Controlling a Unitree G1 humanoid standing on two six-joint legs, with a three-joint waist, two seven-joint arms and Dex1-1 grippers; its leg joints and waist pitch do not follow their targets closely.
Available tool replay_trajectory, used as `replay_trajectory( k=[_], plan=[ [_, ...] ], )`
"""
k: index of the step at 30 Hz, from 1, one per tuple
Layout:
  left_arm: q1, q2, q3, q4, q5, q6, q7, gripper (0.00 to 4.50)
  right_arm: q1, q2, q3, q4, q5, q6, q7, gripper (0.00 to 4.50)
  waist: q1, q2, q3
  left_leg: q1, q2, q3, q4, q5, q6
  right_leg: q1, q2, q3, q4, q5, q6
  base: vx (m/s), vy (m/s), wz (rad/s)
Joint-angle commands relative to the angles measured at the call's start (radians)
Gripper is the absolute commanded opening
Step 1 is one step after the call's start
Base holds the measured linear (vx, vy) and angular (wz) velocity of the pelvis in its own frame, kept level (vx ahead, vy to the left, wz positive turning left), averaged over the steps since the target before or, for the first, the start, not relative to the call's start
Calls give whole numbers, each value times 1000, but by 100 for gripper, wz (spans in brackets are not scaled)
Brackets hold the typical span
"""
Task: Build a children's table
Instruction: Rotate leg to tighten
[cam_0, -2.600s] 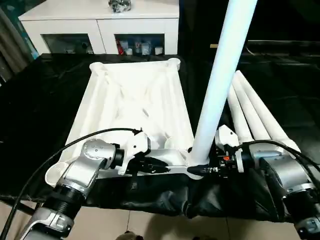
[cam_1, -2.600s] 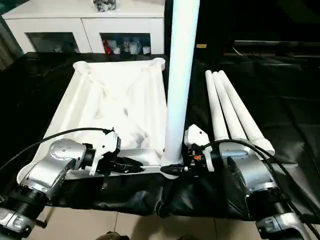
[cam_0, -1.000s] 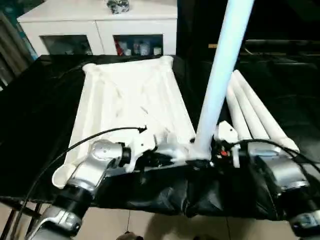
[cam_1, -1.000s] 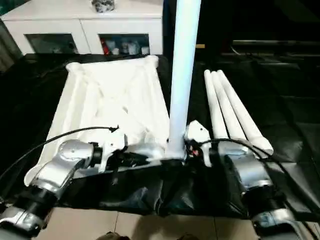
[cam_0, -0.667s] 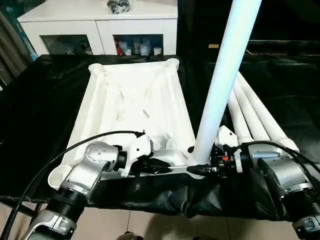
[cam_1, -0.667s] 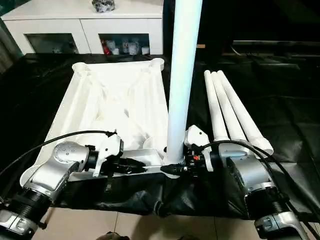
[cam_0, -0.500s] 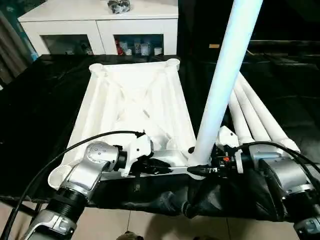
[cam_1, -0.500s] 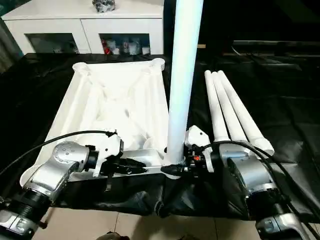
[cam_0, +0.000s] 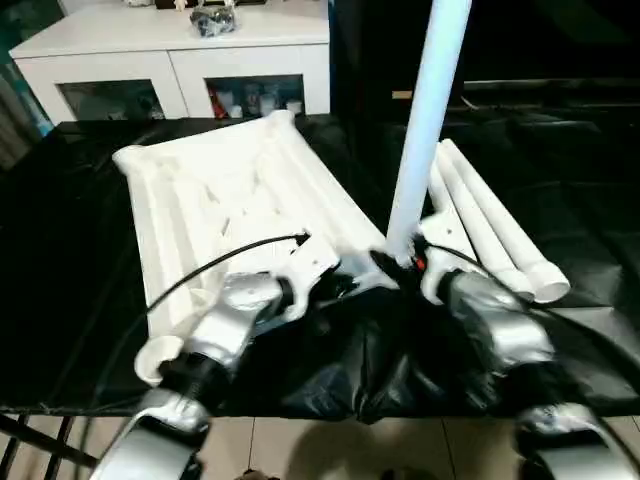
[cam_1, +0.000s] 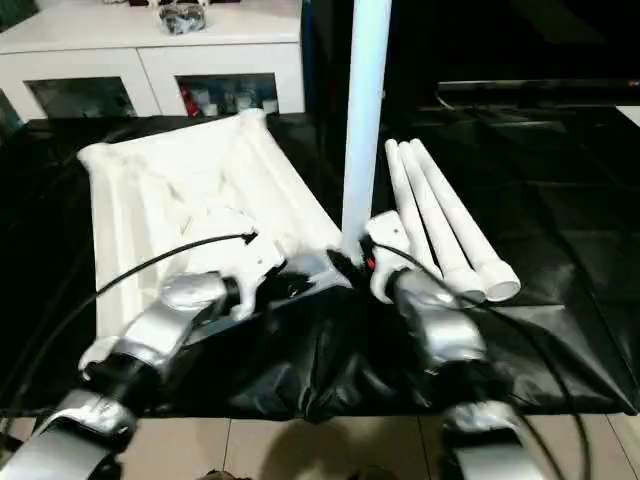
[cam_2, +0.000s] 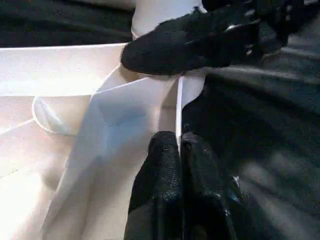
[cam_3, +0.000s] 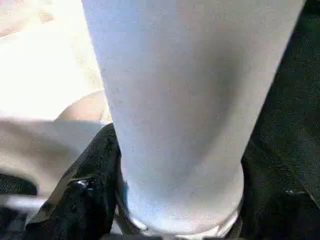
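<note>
**Desk:** Where is the work relative to your pincers?

**Me:** The white plastic table panel (cam_0: 220, 190) lies ribbed side up on the black-covered tabletop (cam_0: 70, 300). Its near right corner sits right between my two arms. My left pincer (cam_2: 179, 142) is pressed together on the thin rim at that corner, and the rim's edge runs in between the tips. My right pincer (cam_0: 398, 262) is clamped around the base of the upright leg (cam_0: 425, 120), which stands at that same corner. The two pincers are nearly touching.

**Desk:** Which way do things point?

**Me:** The panel's long axis runs away from me and swings off to the left. The held leg stands almost vertical, leaning slightly right at the top. The three spare legs (cam_0: 490, 235) lie side by side just right of it. They point away from me, with their open ends nearest.

**Desk:** What room do you have?

**Me:** My pincers work close to the front edge, where the black cover hangs down. There is bare cover to the left of the panel and to the right of the spare legs. The white cabinet (cam_0: 170, 60) stands behind the far edge.
</note>
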Motion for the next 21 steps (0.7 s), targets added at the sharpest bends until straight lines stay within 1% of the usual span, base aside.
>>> replay_trajectory(
  k=[1, 2, 3, 4, 6, 7, 8, 9, 13, 15, 16, 17, 19, 20, 21],
  plan=[
    [-58, -86, -8, -8, -26, -41, 49, 0, 4, 82, 79, 53, -32, -12, -1, 344, -1, -23, -59, 15, 43, -34, -80, -321, 32, 36, -54, 29, -105, -514, -136, 0, 0, 0],
    [-63, -99, -16, 1, -15, -56, 60, 0, -5, 97, 80, 69, -38, -42, -13, 344, 0, -21, -60, 18, 42, -32, -79, -321, 35, 35, -55, 30, -104, -504, -141, 0, 0, 0],
    [-63, -99, -16, 1, -15, -56, 60, 0, -5, 97, 80, 69, -38, -42, -13, 344, 2, -20, -62, 18, 43, -32, -79, -316, 37, 35, -56, 31, -103, -491, -146, 0, 0, 0],
    [-51, -94, -29, -10, -15, -67, 31, 0, -10, 103, 61, 63, -4, -33, 15, 350, 3, -17, -62, 12, 44, -32, -80, -300, 48, 41, -57, 33, -97, -443, -162, 0, 0, 0],
    [-50, -94, -29, -10, -15, -68, 30, 0, -10, 103, 60, 63, -3, -33, 16, 381, 5, -19, -62, 11, 46, -31, -81, -290, 56, 42, -56, 34, -95, -413, -173, 0, 0, 0],
    [-38, -81, -33, -23, -24, -78, -1, 0, -11, 83, 68, 55, -16, -54, 40, 390, 5, -18, -63, 12, 46, -29, -80, -284, 61, 42, -56, 34, -92, -391, -185, 0, 0, 0],
    [-36, -80, -33, -24, -24, -79, -4, 0, -11, 81, 70, 54, -18, -57, 42, 392, 5, -18, -64, 10, 46, -28, -79, -278, 65, 45, -56, 35, -90, -374, -194, 0, 0, 0],
    [-26, -67, -34, -35, -32, -87, -33, 0, -10, 59, 78, 48, -30, -81, 63, 392, 6, -19, -64, 9, 46, -28, -79, -272, 68, 47, -57, 35, -89, -366, -196, 0, 0, 0],
    [-3, -24, -36, -68, -52, -104, -122, 0, -1, -19, 96, 29, -28, -119, 196, 392, 9, -21, -66, 7, 47, -26, -75, -244, 88, 51, -58, 36, -82, -323, -218, 0, 0, 0],
    [5, -9, -37, -81, -60, -103, -152, 0, 2, -42, 101, 29, -27, -132, 244, 392, 10, -21, -66, 8, 47, -24, -72, -243, 96, 50, -59, 37, -83, -329, -222, 0, 0, 0],
    [10, 1, -38, -89, -65, -106, -170, 0, 5, -55, 105, 25, -23, -140, 278, 392, 13, -20, -66, 7, 48, -24, -72, -236, 99, 51, -58, 37, -81, -325, -224, 0, 0, 0],
    [16, 15, -39, -101, -73, -104, -194, 0, 11, -74, 112, 13, -15, -142, 329, 392, 17, -20, -66, 9, 50, -23, -71, -232, 102, 49, -58, 38, -79, -318, -227, 0, 0, 0],
    [28, 43, -38, -122, -87, -106, -241, 0, 25, -113, 128, -16, -2, -146, 427, 392, 20, -21, -66, 5, 51, -23, -72, -218, 110, 53, -57, 37, -76, -311, -226, 0, 0, 0],
    [37, 64, -37, -136, -96, -107, -276, 0, 38, -142, 139, -45, 15, -139, 507, 392, 26, -20, -67, 8, 52, -23, -71, -210, 116, 52, -56, 37, -75, -301, -226, 0, 0, 0],
    [39, 69, -37, -140, -98, -107, -285, 0, 42, -149, 142, -53, 19, -136, 527, 392, 29, -21, -67, 7, 54, -24, -71, -203, 118, 54, -56, 36, -72, -293, -228, 0, 0, 0]
  ],
)
